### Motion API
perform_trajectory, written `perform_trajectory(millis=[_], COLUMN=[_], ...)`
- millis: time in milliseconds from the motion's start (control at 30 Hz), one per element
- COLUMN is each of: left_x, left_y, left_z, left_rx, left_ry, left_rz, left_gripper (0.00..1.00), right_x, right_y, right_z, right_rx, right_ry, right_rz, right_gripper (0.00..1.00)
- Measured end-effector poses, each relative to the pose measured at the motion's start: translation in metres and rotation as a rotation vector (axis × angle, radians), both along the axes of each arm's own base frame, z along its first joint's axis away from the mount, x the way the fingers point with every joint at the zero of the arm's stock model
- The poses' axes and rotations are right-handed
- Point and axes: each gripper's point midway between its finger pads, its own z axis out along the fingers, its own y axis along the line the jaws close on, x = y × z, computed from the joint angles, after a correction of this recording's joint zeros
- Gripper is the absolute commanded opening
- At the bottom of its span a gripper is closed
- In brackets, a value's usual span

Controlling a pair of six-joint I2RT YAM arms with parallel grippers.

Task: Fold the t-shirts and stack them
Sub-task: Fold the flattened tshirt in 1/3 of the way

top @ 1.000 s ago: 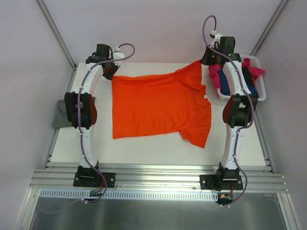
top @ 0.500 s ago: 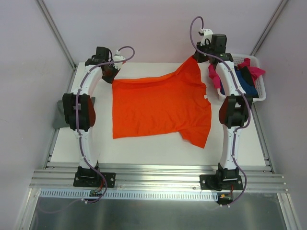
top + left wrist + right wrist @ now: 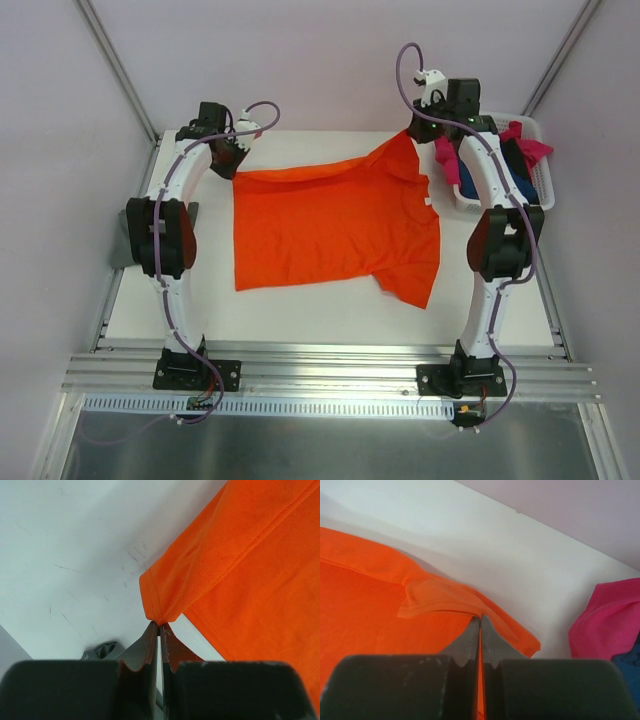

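Left wrist: orange t-shirt (image 3: pixel 240 570) edge in hand (image 3: pixel 159 630)

No readable text, labels or numbers anywhere.

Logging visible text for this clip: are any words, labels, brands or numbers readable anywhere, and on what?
None can be read.
The orange t-shirt is plain cloth with no print.
A small white patch on it, perhaps a tag, is too small to read.
The white basket shows no legible marking.

A robot lab cell: aluminium rails (image 3: pixel 330 372), plain walls (image 3: pixel 330 60), white table (image 3: pixel 300 320).
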Motion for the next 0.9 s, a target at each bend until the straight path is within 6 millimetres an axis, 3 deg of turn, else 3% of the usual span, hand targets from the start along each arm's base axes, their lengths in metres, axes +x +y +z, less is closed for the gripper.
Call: perform_trajectory(millis=[267, 567, 900], left_x=[-0.006, -0.023, -0.054], left_y=[-0.001, -0.011, -0.018], left_z=[0.007, 0.029, 0.021], left_rx=[-0.016, -0.073, -0.109], left_ry=[-0.006, -0.003, 0.126], left_rz=[-0.005, -0.030, -0.049], left_gripper=[0.00, 0.00, 0.00], right_x=[-0.017, -0.037, -0.066], right_y=[0.002, 0.002, 0.002], right_z=[0.019, 0.016, 0.009], right_rx=[0.013, 0.017, 0.010], right_ry=[0.000, 0.057, 0.125], right_rz=[0.019, 0.034, 0.067], right_gripper=[0.00, 0.00, 0.00])
